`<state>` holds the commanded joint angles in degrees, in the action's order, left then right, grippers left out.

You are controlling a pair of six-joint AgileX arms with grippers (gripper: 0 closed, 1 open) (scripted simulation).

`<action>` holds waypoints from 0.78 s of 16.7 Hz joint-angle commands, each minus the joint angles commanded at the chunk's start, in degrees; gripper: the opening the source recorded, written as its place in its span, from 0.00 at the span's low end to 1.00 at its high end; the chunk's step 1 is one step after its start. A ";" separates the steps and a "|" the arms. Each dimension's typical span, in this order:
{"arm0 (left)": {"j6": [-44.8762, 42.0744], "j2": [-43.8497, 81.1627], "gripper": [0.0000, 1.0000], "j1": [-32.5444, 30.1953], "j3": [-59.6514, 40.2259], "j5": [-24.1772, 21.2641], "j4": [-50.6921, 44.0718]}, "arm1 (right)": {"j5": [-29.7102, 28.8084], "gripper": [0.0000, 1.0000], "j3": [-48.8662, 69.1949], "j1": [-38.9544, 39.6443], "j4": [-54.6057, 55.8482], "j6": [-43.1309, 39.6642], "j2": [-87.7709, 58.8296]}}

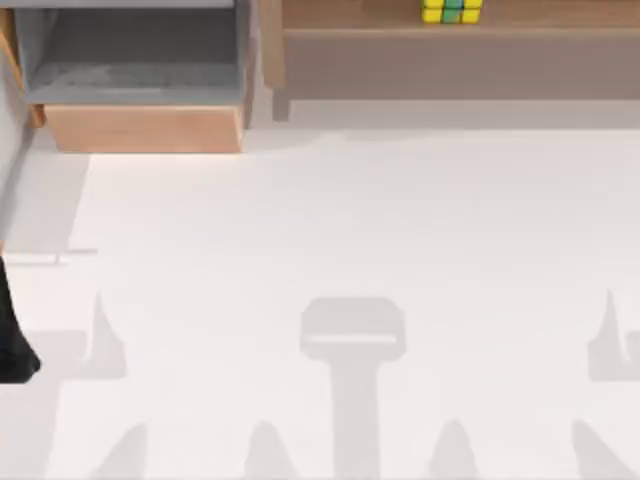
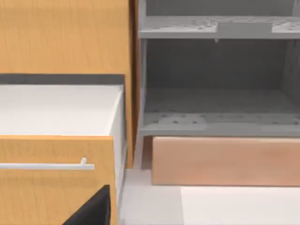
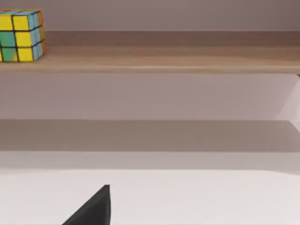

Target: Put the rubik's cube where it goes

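- Top view: one rubik's cube (image 1: 452, 11) sits on the wooden shelf (image 1: 460, 45) at the table's far right.
- Left wrist view: one open drawer (image 2: 56, 110), one grey cabinet (image 2: 215, 98).
- Gripper fingers: cannot tell.

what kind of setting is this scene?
Likely a rendered tabletop storage mock-up, not a real room: a flat white table with a wooden shelf holding the rubik's cube, a grey cabinet, and a pulled-out drawer beside it.
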<state>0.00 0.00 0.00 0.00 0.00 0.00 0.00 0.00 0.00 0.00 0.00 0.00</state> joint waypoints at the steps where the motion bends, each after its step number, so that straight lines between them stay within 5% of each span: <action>1: 0.00 0.00 1.00 0.00 0.00 0.00 0.00 | 0.00 1.00 0.00 0.00 0.00 0.00 0.00; 7: -0.17 8.84 1.00 -4.05 -8.26 3.58 3.43 | 0.00 1.00 0.00 0.00 0.00 0.00 0.00; 13: -1.00 38.74 1.00 -15.42 -31.25 14.03 12.14 | 0.00 1.00 0.00 0.00 0.00 0.00 0.00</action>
<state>-1.00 38.74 -15.42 -31.25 14.03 12.14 0.00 0.00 0.00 0.00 0.00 0.00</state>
